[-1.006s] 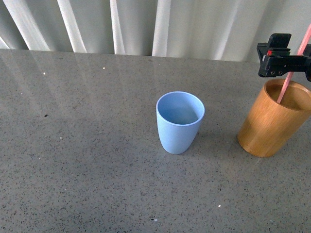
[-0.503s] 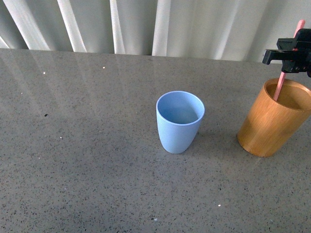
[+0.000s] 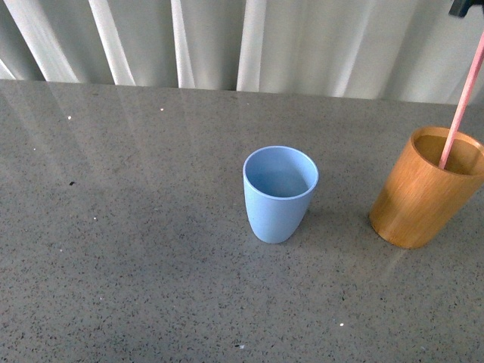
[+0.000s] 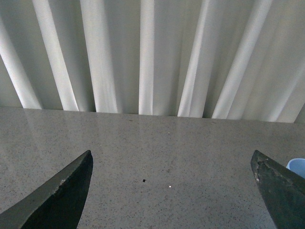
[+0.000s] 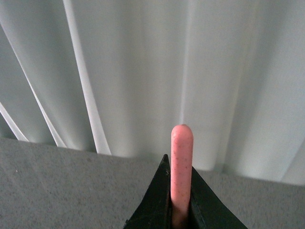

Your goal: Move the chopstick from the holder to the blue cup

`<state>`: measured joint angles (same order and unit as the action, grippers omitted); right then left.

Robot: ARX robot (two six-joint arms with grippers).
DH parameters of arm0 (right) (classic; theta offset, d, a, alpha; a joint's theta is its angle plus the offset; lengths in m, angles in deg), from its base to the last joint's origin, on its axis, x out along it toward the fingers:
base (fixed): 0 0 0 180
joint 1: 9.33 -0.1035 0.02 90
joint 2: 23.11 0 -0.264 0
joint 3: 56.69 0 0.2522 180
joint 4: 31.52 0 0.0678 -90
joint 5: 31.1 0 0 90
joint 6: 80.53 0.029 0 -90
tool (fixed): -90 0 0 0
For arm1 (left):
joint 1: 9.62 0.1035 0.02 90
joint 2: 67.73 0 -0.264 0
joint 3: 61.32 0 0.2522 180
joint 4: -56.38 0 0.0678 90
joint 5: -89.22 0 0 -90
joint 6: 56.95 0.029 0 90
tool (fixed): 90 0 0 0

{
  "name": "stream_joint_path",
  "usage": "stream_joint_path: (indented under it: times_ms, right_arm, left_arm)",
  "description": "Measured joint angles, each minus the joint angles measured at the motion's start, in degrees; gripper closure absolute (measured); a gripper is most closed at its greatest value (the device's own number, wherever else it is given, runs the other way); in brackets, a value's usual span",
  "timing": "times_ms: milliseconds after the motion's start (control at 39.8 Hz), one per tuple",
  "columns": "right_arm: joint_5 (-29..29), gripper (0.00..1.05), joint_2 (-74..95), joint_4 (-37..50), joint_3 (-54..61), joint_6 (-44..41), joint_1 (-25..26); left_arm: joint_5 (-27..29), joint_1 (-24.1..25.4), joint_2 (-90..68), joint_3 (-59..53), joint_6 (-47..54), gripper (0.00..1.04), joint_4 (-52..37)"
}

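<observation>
The pink chopstick (image 3: pixel 463 102) leans up and to the right, its lower end still inside the orange-brown holder (image 3: pixel 423 190) at the table's right. My right gripper (image 3: pixel 463 7) shows only as a black bit at the top right corner of the front view. In the right wrist view it (image 5: pixel 182 210) is shut on the chopstick (image 5: pixel 181 157), whose rounded tip stands out past the fingers. The light blue cup (image 3: pixel 280 193) stands upright and empty at the middle of the table. My left gripper (image 4: pixel 174 191) is open and empty over bare table; the cup's rim (image 4: pixel 298 164) shows at the frame edge.
The grey speckled table (image 3: pixel 136 227) runs back to a white pleated curtain (image 3: pixel 249 41). The holder stands close to the table's right side, about a cup's width from the blue cup.
My right gripper has risen out of the top right of the front view, drawing the chopstick upward. The chopstick now shows much longer above the holder's rim. The cup and holder have not moved.
</observation>
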<state>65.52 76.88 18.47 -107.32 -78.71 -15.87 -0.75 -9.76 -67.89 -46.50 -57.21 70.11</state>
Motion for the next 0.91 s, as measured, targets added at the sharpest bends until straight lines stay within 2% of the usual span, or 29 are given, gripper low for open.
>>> stream_joint_path:
  times_ms: [126, 251, 553, 905]
  right_arm:
    - [0.6, 1.03, -6.8, -1.9, -1.1, -2.7, -2.6]
    - [0.8, 1.03, -12.9, -6.4, -5.2, -2.9, -7.7]
    - [-0.2, 1.03, -10.3, -6.8, -6.0, -1.9, -18.5]
    - [0.0, 1.03, 0.1, -3.3, -6.6, -0.9, -20.6]
  left_arm:
    - [0.0, 0.0, 0.0, 0.0, 0.0, 0.07, 0.0]
    - [0.0, 0.0, 0.0, 0.0, 0.0, 0.07, 0.0]
    - [0.0, 0.0, 0.0, 0.0, 0.0, 0.07, 0.0]
    - [0.0, 0.0, 0.0, 0.0, 0.0, 0.07, 0.0]
